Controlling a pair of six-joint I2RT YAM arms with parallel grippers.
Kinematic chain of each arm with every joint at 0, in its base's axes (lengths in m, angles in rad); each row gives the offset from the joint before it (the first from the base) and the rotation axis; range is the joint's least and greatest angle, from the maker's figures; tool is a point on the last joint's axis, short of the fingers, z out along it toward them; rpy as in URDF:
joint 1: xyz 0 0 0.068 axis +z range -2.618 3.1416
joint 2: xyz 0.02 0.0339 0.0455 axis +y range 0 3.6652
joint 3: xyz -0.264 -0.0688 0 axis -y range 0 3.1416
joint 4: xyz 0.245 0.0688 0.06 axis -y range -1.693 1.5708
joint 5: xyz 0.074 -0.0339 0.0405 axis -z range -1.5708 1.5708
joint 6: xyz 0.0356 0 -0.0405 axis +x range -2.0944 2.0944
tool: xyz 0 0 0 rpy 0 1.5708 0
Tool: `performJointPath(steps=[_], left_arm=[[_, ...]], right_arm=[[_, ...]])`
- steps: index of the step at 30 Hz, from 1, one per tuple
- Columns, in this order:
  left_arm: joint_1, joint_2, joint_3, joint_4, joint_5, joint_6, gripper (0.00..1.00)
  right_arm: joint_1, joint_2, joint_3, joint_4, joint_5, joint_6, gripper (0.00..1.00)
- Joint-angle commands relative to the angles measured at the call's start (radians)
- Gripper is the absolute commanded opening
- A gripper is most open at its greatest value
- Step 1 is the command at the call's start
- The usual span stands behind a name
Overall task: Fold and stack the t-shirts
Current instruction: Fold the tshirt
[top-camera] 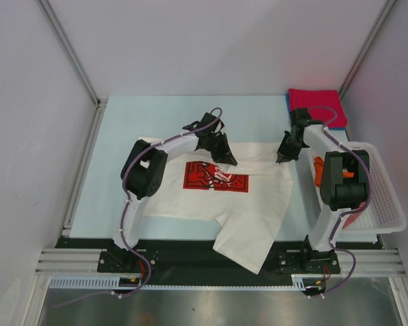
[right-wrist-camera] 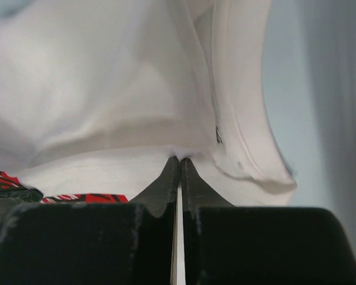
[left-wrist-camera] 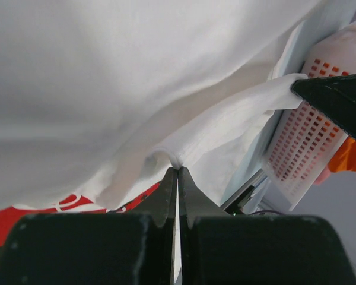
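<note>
left tool (left-wrist-camera: 177, 170) and right tool (right-wrist-camera: 179, 159) each pinch tee (top-camera: 258, 204) edge at their tips. shallow bite: one slip skews the fold.

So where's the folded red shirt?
In the top view the red shirt lies at the table's far right corner, on a blue shirt, just behind the white basket.

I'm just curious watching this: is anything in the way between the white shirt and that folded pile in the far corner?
Yes, the right gripper. The left gripper and right gripper pinch the white shirt; apart from the right gripper and its arm, only bare table lies before the folded pile. The basket sits aside.
</note>
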Motion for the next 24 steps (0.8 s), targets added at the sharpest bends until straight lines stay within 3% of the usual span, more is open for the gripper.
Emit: performJointPath(steps=[1,17,24], left_arm=[[0.030,0.025,0.091,0.000,0.025,-0.044,0.00],[0.083,0.094,0.180,0.005,0.017,-0.096,0.00],[0.086,0.124,0.220,-0.004,0.007,-0.101,0.00]], right_arm=[[-0.007,0.058,0.100,-0.015,-0.006,-0.021,0.00],[-0.021,0.220,0.330,-0.044,-0.039,-0.032,0.00],[-0.024,0.273,0.405,-0.050,-0.042,-0.043,0.05]])
